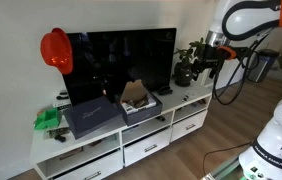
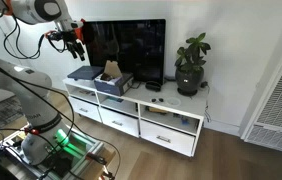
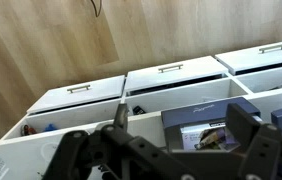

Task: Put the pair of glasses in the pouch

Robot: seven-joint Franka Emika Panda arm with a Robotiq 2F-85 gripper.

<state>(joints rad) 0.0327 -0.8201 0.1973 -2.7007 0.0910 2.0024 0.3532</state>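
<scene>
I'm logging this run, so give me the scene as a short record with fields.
gripper: open, empty, in the air away from the cabinet
cabinet: white, with drawers
television: on the cabinet, off
plant: potted, at one end of the cabinet top
cardboard box: in front of the television
hat: red, beside the television's upper corner
glasses: too small to make out

This is a living room in a home. A flat television [image 2: 131,50] stands mid-frame on a low white drawer cabinet [image 2: 131,122], with a potted plant [image 2: 191,62] to its right (wood floor [image 2: 231,165] along the bottom, pale walls behind).
</scene>
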